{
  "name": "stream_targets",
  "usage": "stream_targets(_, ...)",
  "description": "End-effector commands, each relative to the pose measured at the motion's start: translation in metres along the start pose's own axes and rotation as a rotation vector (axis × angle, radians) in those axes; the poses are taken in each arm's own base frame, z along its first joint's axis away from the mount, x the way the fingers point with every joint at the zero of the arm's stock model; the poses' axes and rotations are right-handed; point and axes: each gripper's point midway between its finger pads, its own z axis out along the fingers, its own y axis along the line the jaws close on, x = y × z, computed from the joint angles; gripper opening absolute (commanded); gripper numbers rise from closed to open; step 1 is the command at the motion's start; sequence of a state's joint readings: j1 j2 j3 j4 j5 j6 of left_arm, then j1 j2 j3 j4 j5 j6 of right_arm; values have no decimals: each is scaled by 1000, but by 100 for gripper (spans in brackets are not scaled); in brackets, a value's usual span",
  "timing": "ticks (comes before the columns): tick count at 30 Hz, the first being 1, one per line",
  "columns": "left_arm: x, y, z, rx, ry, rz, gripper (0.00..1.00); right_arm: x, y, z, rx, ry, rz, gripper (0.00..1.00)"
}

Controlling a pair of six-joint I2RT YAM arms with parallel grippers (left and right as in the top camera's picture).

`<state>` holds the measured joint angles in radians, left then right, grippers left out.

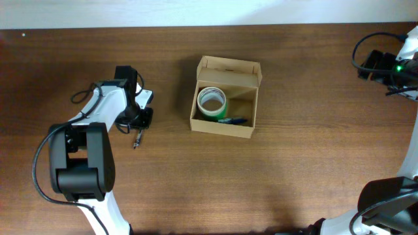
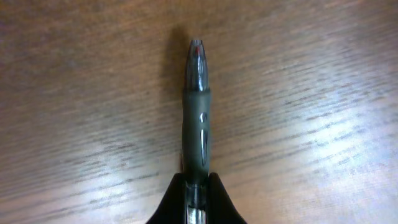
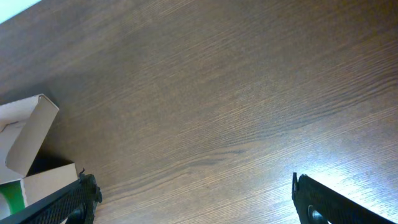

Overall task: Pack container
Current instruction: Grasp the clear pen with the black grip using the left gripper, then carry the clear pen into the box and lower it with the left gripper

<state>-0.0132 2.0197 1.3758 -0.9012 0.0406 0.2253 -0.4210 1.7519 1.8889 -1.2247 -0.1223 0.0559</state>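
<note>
The tan cardboard container (image 1: 225, 98) stands open at the table's middle, its flap lid up at the back. Inside lie a green tape roll (image 1: 211, 101) and a blue pen (image 1: 232, 121). My left gripper (image 1: 139, 128) is left of the container and shut on a dark pen (image 2: 196, 118), whose tip points away just above the wood. That pen shows under the gripper in the overhead view (image 1: 137, 139). My right gripper (image 3: 193, 199) is open and empty at the far right. The container's corner (image 3: 28, 140) shows at the right wrist view's left edge.
The brown wooden table (image 1: 294, 183) spreads around the container. The left arm's base (image 1: 78, 163) stands at the lower left. The right arm (image 1: 392, 65) and its cables are at the far right edge.
</note>
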Motion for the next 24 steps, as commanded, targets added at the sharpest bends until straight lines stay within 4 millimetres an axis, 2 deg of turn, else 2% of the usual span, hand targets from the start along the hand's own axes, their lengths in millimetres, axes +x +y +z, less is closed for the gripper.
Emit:
stream_targets(1,-40,8,-49,-21,-122,110,1,0,1,3,-5,6,9,99)
stream_targets(4,-72,7,-114,-55,-250,218,2,0,1,3,-5,6,8,99)
stream_targets(5,-83,1,-140,-58,-308,281,2,0,1,3,-5,6,9,99)
stream_targets(7,-97,-22,-188,-36,-414,457,2,0,1,3,-5,6,9,99)
stream_targets(10,-102,-72,-253,-7,-566,751,2,0,1,3,-5,6,8,99)
stream_targets(12,-99,-100,-275,-18,-621,907,2,0,1,3,-5,6,8,99)
stream_targets(14,-96,-131,-286,-40,-649,1061,2,0,1,3,-5,6,8,99)
stream_targets(17,-85,-176,-283,-28,-637,1230,1,0,1,3,-5,6,8,99)
stream_targets(19,-76,-201,-270,-31,-587,1338,2,0,1,3,-5,6,8,99)
stream_targets(24,-67,-230,-228,-46,-429,1463,2,0,1,3,-5,6,9,99)
